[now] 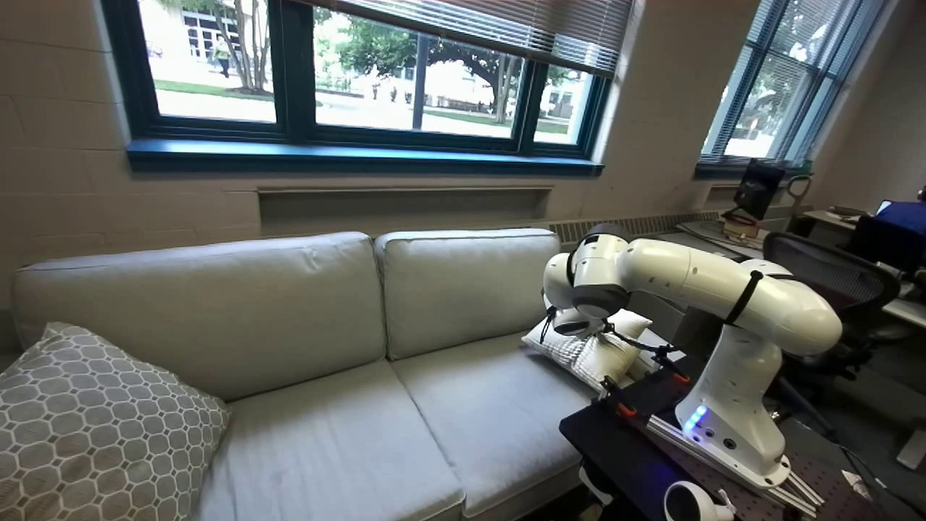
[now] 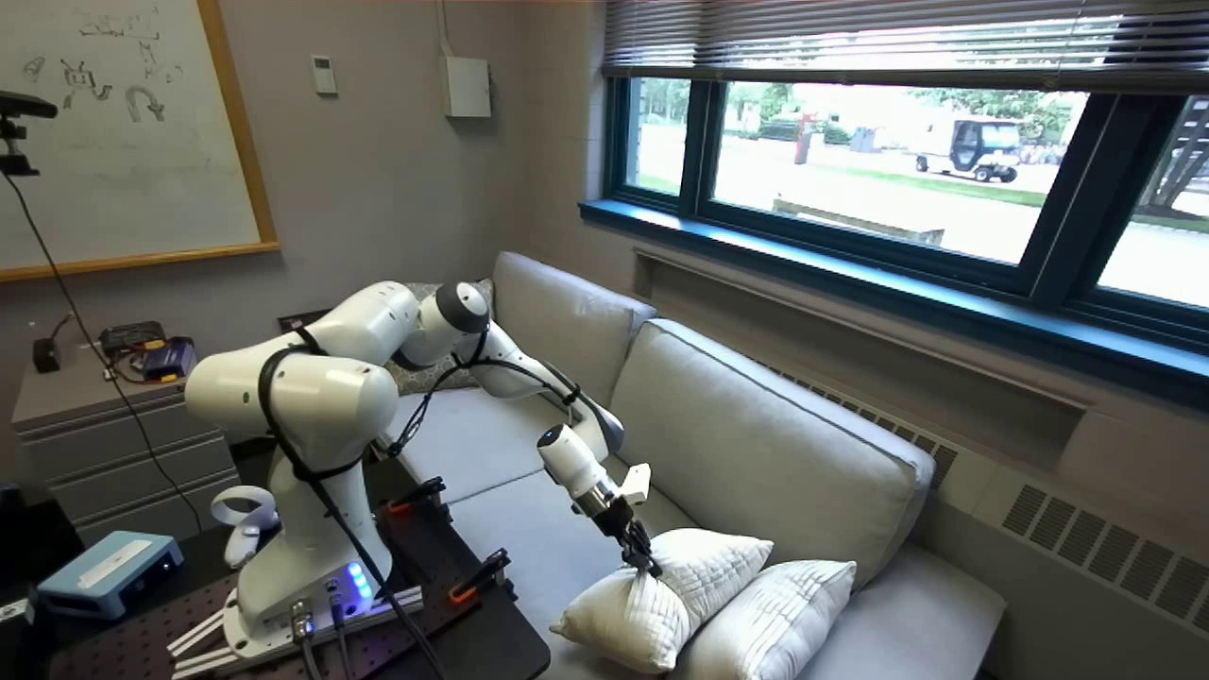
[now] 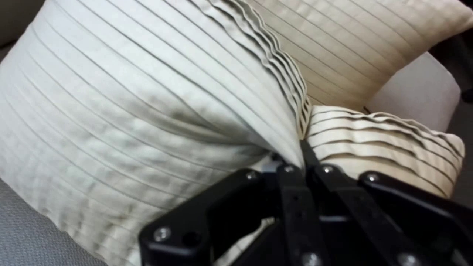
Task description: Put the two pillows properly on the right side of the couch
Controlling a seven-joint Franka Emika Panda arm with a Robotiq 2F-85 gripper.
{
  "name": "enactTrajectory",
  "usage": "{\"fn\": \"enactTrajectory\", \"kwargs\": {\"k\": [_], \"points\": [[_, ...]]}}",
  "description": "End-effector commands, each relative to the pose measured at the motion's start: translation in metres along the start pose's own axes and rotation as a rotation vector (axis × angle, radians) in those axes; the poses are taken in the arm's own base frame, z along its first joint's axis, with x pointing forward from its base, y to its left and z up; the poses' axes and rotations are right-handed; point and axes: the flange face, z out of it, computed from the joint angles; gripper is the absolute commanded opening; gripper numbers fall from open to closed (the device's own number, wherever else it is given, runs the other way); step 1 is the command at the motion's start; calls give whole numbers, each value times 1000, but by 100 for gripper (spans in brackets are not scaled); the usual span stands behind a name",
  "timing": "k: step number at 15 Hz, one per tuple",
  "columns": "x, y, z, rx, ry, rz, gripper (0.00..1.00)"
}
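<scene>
The couch [image 1: 289,318] is covered in smooth, pale cloth; its back and seat form long, boxy blocks that meet at straight seams. Clock directions take each view's top as 12. The robot arm [image 1: 694,271] has a hard, glossy white shell of rounded segments and, in an exterior view, reaches from its foot toward 10 o'clock, over the couch. The grey pillow [image 1: 108,427], printed with a pale lattice, sits there at 8 o'clock, at the couch end far from the arm.

The held pillow [image 2: 666,604] is located at the opposite end of the couch, between 5 and 6 o'clock in an exterior view. It is a soft square of off-white cloth with narrow parallel pleats, pinched into two rounded lobes. Its long axis runs from 8 to 2 o'clock, with a corner pointing each way. In the wrist view the pleats run from 10 to 4 o'clock and ruffle near the pinch. The free pillow [image 2: 779,619], of matching pleated cloth, lies just beside it toward 3 o'clock, its visible length roughly parallel.

The gripper [image 3: 297,161], of rigid black links, points toward 12 o'clock in the wrist view, its jaws drawn together on a fold of the held pillow.
</scene>
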Motion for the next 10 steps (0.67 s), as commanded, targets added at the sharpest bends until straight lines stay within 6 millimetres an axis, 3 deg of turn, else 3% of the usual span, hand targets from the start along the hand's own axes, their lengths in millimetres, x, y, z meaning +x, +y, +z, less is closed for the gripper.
{"fn": "enactTrajectory", "kwargs": {"k": [1,10], "points": [[-4,-6,-15,63,-44,57,3],[-35,8,-24,118,-121,43,3]]}}
